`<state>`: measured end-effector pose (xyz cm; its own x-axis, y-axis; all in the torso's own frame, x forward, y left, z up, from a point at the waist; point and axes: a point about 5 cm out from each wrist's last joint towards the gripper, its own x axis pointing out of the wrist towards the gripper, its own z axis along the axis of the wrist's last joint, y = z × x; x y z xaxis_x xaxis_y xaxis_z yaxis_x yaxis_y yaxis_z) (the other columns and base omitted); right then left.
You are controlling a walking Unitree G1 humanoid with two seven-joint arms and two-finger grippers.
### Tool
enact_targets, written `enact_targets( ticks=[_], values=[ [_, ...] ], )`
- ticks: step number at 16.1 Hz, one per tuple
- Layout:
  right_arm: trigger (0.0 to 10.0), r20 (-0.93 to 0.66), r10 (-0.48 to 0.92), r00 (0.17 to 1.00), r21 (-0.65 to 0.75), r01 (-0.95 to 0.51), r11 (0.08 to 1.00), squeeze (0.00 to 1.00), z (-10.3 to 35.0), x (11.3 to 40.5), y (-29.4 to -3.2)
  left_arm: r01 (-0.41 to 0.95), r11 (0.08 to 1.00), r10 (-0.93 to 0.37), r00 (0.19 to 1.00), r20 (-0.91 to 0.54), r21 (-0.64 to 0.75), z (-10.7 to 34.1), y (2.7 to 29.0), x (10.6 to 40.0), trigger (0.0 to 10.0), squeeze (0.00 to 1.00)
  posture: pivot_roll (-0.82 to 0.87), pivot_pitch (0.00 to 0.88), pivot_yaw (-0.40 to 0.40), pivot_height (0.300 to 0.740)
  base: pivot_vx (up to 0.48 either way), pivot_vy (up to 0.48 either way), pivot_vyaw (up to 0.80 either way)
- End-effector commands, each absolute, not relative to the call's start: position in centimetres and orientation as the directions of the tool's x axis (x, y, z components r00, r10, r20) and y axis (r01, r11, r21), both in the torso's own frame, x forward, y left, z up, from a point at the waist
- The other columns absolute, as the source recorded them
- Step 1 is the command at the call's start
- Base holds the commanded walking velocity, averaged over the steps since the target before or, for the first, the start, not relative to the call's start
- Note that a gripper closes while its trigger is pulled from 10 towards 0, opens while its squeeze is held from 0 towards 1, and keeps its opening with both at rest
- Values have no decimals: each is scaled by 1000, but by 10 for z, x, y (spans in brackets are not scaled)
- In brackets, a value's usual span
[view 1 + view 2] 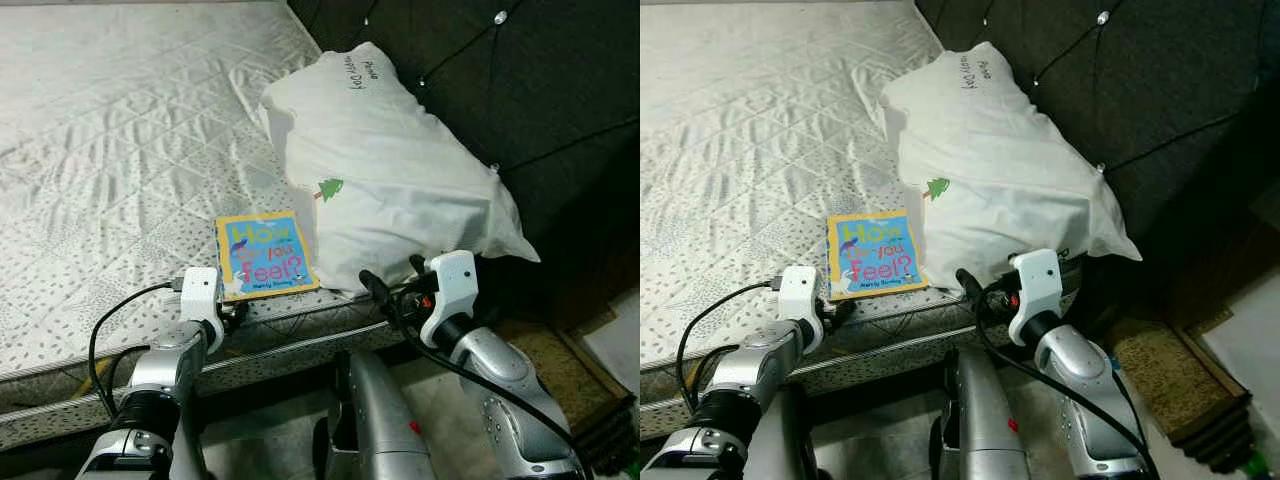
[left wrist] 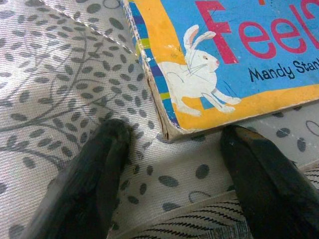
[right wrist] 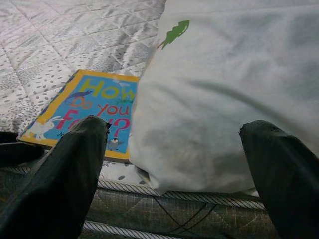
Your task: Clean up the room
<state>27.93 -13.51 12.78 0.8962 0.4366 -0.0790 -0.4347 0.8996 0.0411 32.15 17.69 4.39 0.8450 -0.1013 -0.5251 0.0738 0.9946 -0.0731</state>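
Picture book (image 1: 265, 255) with a yellow edge and a blue cover is lying flat near the edge of the bed (image 1: 110, 150), just beside the big white pillow (image 1: 385, 170). The words on the cover are reading "How do you feel?", and a white rabbit (image 2: 197, 79) is sitting in one corner. The pillow's edge is lying against one side of the book, and I cannot tell whether it is covering any of it. The writer's name is running off the edge of the left wrist view.

The left claw (image 2: 174, 164) is reaching to the book's near corner with its fingers (image 2: 87, 179) spread wide, one on each side of that corner. They are resting low on the mattress, and I cannot tell if they are touching the book. The right claw (image 3: 174, 164) is also spread wide, pointing at the bottom of the pillow, with nothing held in it.

The pillow is leaning against a dark padded headboard (image 1: 530, 90) with shiny buttons. A small green tree (image 1: 329, 188) is printed on it, and some writing near the top is too small to read. The mattress is pale with a stitched diamond pattern and little grey leaf shapes. Black cables (image 1: 695, 325) are looping from both arms. Beside the bed, a brownish mat (image 1: 1160, 375) is lying on the floor, partly hidden in shadow.
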Motion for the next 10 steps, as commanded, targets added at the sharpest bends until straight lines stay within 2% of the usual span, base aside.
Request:
enact_targets(
  ticks=[1,8,10],
  values=[
    [10000,-74,434,898,31,-433,901,0,129,281,-138,18,999,-39,845,-534,-44,41,189,318,10000,0,-64,120,-113,527,0,0,0],
    [10000,-60,440,896,32,-439,898,0,129,287,-134,18,1000,-26,886,-464,-22,51,184,304,10000,0,-45,106,-113,527,0,0,0],
    [10000,-54,447,893,35,-446,894,0,130,289,-131,79,996,-87,904,-419,-36,55,172,301,10000,0,-37,101,-117,527,0,0,0]
  ],
)
